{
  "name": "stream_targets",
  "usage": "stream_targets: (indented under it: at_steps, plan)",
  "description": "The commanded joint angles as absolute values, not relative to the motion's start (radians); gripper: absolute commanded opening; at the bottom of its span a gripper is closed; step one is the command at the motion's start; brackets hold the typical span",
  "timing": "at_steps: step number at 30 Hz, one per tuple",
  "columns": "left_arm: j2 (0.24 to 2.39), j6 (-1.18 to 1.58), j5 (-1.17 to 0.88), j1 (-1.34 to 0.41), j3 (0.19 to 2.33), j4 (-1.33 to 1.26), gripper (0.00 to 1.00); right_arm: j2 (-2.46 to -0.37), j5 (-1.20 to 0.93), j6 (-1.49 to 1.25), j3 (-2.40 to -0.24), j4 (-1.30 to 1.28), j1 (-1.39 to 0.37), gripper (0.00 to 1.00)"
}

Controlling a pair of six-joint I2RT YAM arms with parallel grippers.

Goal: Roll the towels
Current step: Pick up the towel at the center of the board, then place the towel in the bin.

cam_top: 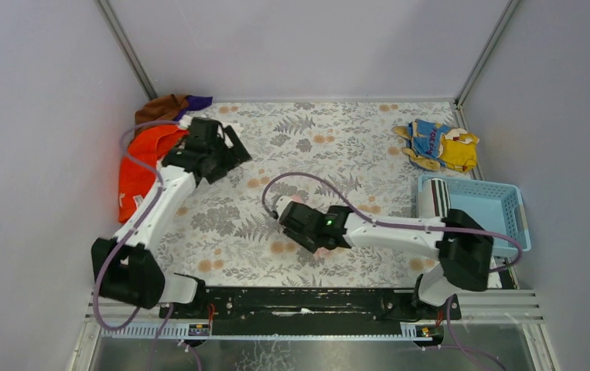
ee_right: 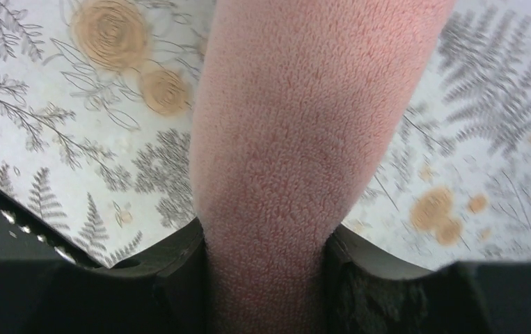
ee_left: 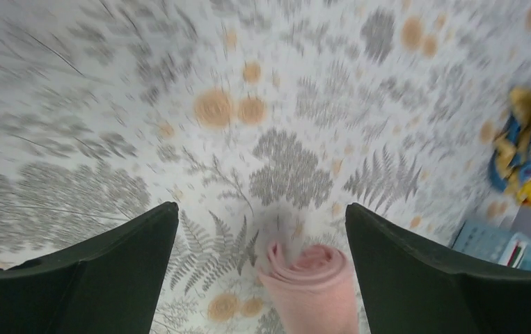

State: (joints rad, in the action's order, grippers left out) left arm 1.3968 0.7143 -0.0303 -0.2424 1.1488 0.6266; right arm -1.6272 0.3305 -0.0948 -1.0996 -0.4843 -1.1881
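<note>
My right gripper (ee_right: pixel 266 243) is shut on a rolled pink terry towel (ee_right: pixel 297 125), which sticks out from between the jaws over the flowered tablecloth. In the top view this gripper (cam_top: pixel 290 216) is at the middle of the table. The left gripper (ee_left: pixel 262 209) stands open with nothing between its fingers. It is at the back left (cam_top: pixel 233 154), apart from the roll, whose spiral end (ee_left: pixel 314 278) shows low in the blurred left wrist view. A rolled black-and-white striped towel (cam_top: pixel 433 198) stands in the blue basket (cam_top: pixel 500 209). Orange (cam_top: pixel 141 166), brown (cam_top: pixel 164 104) and purple (cam_top: pixel 197 100) towels lie heaped at the back left.
A blue and yellow cloth (cam_top: pixel 438 145) lies crumpled at the back right, behind the basket. Grey walls close the table on three sides. The arms' black base rail (cam_top: pixel 299 301) runs along the near edge.
</note>
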Motion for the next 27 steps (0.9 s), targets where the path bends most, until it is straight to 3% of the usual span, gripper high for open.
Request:
stream_targets:
  at_steps: [1,11,19,22,27]
  plan:
    - [1.258,0.584,0.096,-0.184,1.197,0.757,0.91,-1.439,0.399,-0.124,-1.12,-0.652,-1.119,0.0]
    - [0.986,0.468,0.286,-0.164,1.05,0.707,0.96,-1.15,0.673,-0.082,-1.135,-0.946,-0.799,0.0]
    - [0.969,0.449,0.277,-0.2,0.976,0.661,0.98,-0.912,0.905,0.22,-1.017,-0.782,-0.56,0.0]
    - [0.966,0.45,0.4,-0.273,0.99,0.685,1.0,-0.857,0.859,0.45,-0.913,-0.635,-0.383,0.0]
    - [0.95,0.454,0.484,-0.355,0.986,0.695,1.0,-0.852,0.564,0.551,-0.793,-0.499,0.007,0.0]
